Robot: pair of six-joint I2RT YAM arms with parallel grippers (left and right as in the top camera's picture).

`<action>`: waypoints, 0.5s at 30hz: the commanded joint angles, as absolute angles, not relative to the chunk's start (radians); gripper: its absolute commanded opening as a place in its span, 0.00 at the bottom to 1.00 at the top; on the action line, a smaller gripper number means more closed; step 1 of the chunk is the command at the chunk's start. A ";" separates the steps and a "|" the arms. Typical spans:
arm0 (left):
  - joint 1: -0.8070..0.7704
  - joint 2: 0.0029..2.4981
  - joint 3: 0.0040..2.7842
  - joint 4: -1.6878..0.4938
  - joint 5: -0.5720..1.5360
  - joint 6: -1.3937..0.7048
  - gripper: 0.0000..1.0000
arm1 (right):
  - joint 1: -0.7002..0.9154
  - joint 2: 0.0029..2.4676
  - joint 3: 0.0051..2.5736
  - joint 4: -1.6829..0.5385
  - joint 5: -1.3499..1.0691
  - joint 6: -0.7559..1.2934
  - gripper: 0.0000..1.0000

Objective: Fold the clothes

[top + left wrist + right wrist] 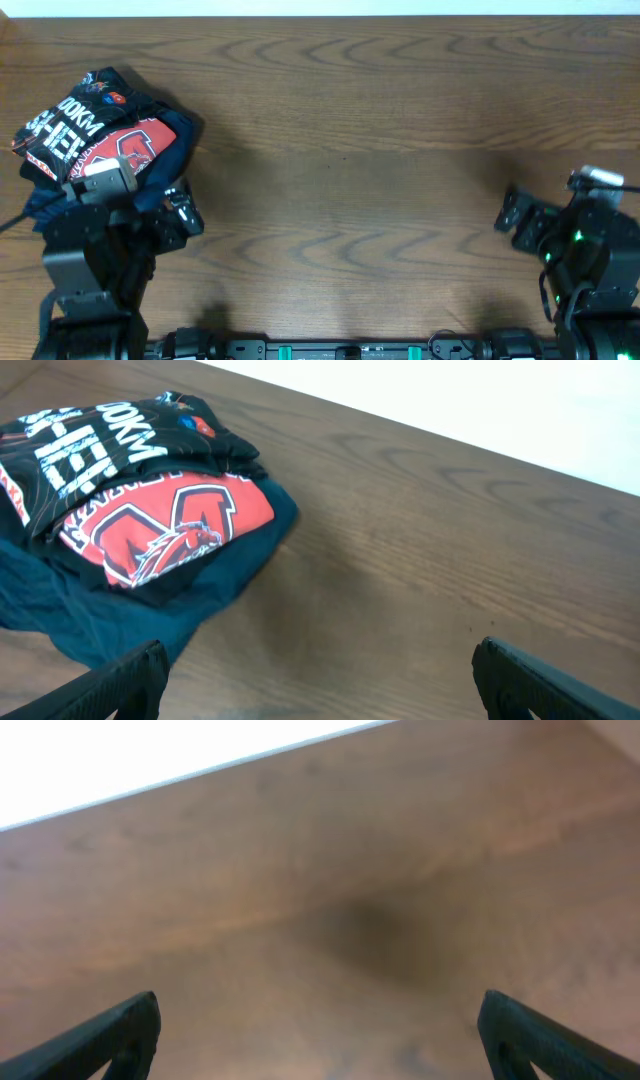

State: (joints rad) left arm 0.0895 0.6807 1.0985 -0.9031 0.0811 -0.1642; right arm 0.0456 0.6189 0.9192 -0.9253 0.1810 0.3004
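While the black jersey (pixel 68 125) sits folded on top of a small pile at the far left of the wooden counter (pixel 360 170), both arms hang back near the front edge. Under it lies a red-printed shirt (pixel 165 525), then a navy shirt (pixel 90 610). The left pincer (pixel 318 675) hovers just beside the pile, jaws spread and holding nothing; the right pincer (pixel 320 1030) is well apart over bare wood, jaws likewise spread and empty. Judging by its sheen, the jersey is light, limp and slippery, likely to slide off the shirts beneath. A pinch at a folded edge or hem, catching only its own layers, looks the safest hold; a grab in the middle risks dragging the red-printed shirt along.
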 commanded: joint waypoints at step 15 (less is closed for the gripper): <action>0.086 0.646 1.095 -0.938 0.090 -0.178 0.98 | 0.051 0.602 0.905 -1.239 0.217 0.314 0.99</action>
